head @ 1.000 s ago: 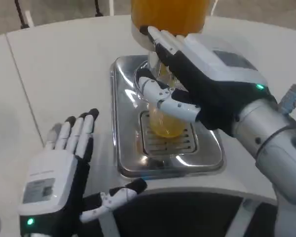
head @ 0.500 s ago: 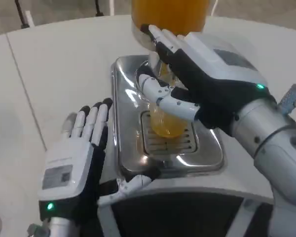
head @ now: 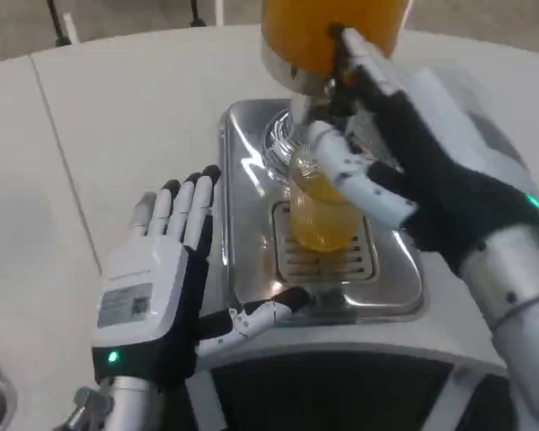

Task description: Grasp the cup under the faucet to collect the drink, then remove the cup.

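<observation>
White desk [head: 117,108] carries a steel drip tray [head: 251,269] — the cup [head: 322,211], partly filled with orange drink, stands on its grille under the faucet [head: 307,108]. Right hand [head: 422,171] is at the faucet; left hand [head: 166,278] rests spread just left of the tray.

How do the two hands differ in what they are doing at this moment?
The left hand holds nothing, fingers spread flat beside the drip tray; the right hand is at the faucet above the cup. The left sits low near the robot; the right reaches up by the orange tank. Both have white backs.
</observation>
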